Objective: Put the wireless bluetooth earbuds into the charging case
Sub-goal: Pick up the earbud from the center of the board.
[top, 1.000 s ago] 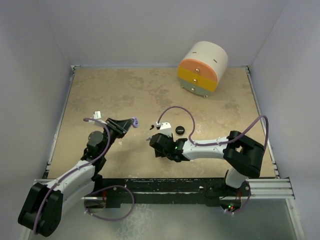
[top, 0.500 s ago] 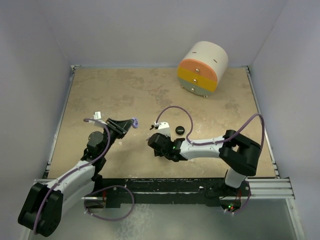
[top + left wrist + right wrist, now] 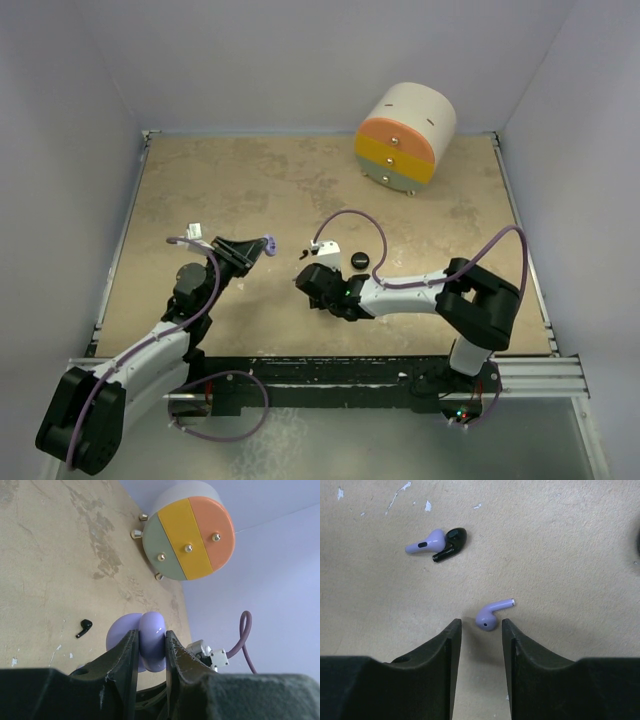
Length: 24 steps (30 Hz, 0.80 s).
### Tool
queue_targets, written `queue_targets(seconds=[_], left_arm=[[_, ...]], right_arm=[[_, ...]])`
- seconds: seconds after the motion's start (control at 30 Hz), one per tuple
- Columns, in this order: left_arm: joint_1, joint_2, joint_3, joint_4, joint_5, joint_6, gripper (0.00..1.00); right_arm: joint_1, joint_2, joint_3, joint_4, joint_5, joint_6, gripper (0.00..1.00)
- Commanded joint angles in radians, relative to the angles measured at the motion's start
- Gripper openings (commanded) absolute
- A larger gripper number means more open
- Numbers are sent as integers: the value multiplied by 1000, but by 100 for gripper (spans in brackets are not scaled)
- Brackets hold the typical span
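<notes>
My left gripper [image 3: 260, 247] is shut on a lavender charging case [image 3: 151, 640] and holds it above the table; the case looks hinged open, with one half pinched between the fingers. My right gripper [image 3: 481, 625] is open and low over the table. One lavender earbud [image 3: 490, 617] lies between its fingertips, touching neither. A second lavender earbud [image 3: 424, 543] and a black earbud [image 3: 451, 542] lie together further ahead to the left. A black earbud [image 3: 84, 628] also shows on the table in the left wrist view.
A round drawer unit [image 3: 405, 138] with orange, yellow and green fronts lies at the back right, also in the left wrist view [image 3: 187, 532]. A black round puck [image 3: 360, 261] lies just right of the right gripper [image 3: 303, 279]. White flecks [image 3: 400, 492] dot the table.
My right gripper has shifted slightly left over the table. The left arm and the case have not moved.
</notes>
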Motion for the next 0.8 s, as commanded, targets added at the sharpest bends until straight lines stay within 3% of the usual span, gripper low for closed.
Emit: queue_targets(seconds=[0.0, 0.77], left_arm=[[6, -14, -7, 25, 9, -9, 0], [5, -17, -12, 23, 10, -11, 0]], right_arm=[[-13, 30, 9, -4, 14, 11, 40], [-24, 40, -20, 1, 2, 23, 28]])
